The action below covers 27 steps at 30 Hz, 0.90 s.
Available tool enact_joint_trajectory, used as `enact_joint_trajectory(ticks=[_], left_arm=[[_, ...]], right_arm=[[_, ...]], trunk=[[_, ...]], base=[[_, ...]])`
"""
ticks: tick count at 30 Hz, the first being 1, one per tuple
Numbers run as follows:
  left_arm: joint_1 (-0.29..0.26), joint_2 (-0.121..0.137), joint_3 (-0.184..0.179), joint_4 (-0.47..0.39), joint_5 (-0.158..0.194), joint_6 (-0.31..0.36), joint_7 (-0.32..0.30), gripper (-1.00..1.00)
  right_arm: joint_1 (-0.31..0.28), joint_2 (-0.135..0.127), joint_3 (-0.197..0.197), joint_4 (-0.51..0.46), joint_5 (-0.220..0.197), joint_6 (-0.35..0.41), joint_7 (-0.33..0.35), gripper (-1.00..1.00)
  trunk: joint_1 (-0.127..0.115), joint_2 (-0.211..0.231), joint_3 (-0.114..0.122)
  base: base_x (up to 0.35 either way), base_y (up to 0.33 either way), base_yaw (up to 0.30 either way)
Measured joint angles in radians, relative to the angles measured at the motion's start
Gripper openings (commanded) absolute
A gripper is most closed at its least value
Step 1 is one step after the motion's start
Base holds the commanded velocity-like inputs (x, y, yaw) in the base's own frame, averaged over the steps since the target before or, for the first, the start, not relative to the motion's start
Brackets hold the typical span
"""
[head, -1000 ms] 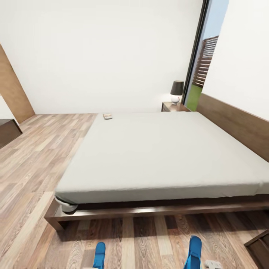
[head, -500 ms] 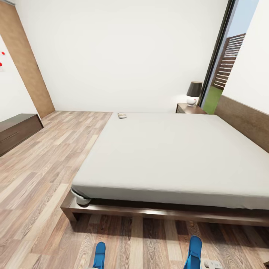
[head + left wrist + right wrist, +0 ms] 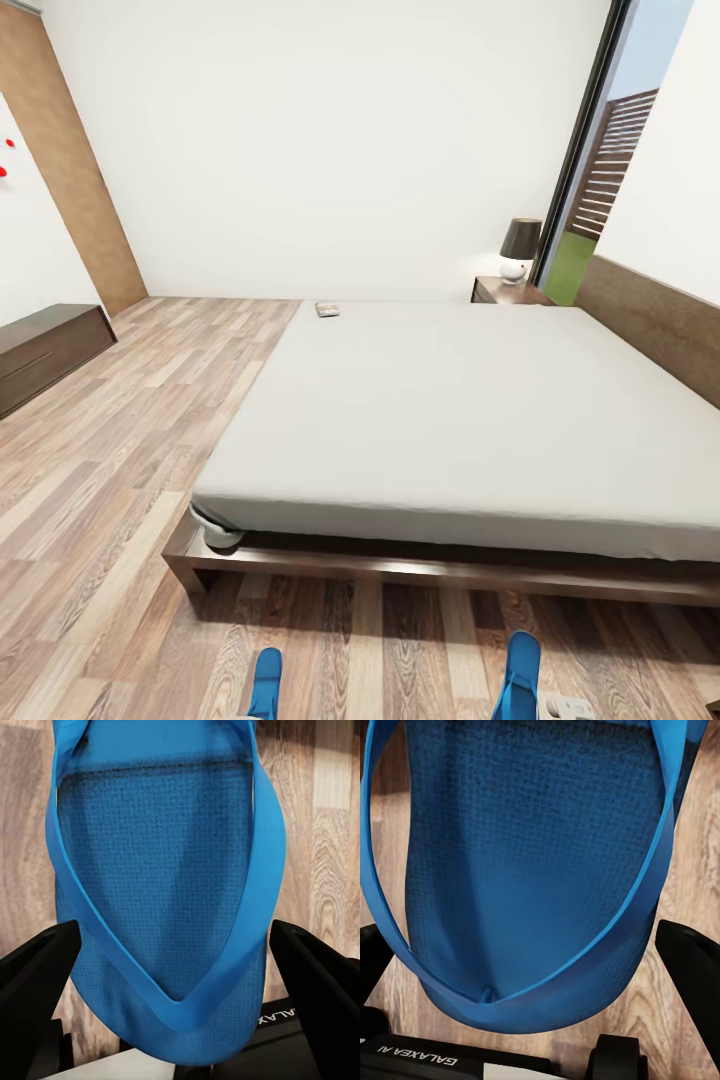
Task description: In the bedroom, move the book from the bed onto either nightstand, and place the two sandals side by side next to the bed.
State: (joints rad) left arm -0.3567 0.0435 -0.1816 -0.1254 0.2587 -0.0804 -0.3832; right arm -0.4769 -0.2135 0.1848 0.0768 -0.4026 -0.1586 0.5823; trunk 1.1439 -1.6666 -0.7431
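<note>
Each hand carries a blue sandal, left sandal (image 3: 161, 892) and right sandal (image 3: 536, 870), book (image 3: 327, 309) at bed's (image 3: 480, 420) far corner; lower both level, parallel, close together beside the bed frame.

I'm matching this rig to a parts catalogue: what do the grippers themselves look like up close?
Left gripper: two black, wedge-shaped fingers with smooth matte faces, on a black base with white lettering and a white panel. Right gripper: matching black fingers, white "GALAXEA" lettering on a black base, and a round black knob.
</note>
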Motion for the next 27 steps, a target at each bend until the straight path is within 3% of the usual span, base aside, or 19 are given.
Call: enact_joint_trajectory(ticks=[10,21,27], left_arm=[[0.0,0.0,0.004,-0.002,0.005,0.0,0.002,-1.0],[0.0,0.002,0.006,-0.004,0.003,0.003,0.002,-1.0],[0.0,0.003,0.009,-0.013,0.002,0.01,0.003,-1.0]], right_arm=[[0.0,0.0,0.0,0.0,0.0,0.0,-0.002,-1.0],[0.0,0.0,0.001,0.0,0.0,0.005,-0.004,-1.0],[0.0,0.0,-0.002,-0.001,0.0,0.022,-0.005,-1.0]], trunk=[[0.0,0.0,0.0],[0.042,-0.077,-0.034],[0.042,-0.077,-0.034]], base=[[0.0,0.0,0.0],[0.0,0.0,0.0],[0.0,0.0,0.0]])
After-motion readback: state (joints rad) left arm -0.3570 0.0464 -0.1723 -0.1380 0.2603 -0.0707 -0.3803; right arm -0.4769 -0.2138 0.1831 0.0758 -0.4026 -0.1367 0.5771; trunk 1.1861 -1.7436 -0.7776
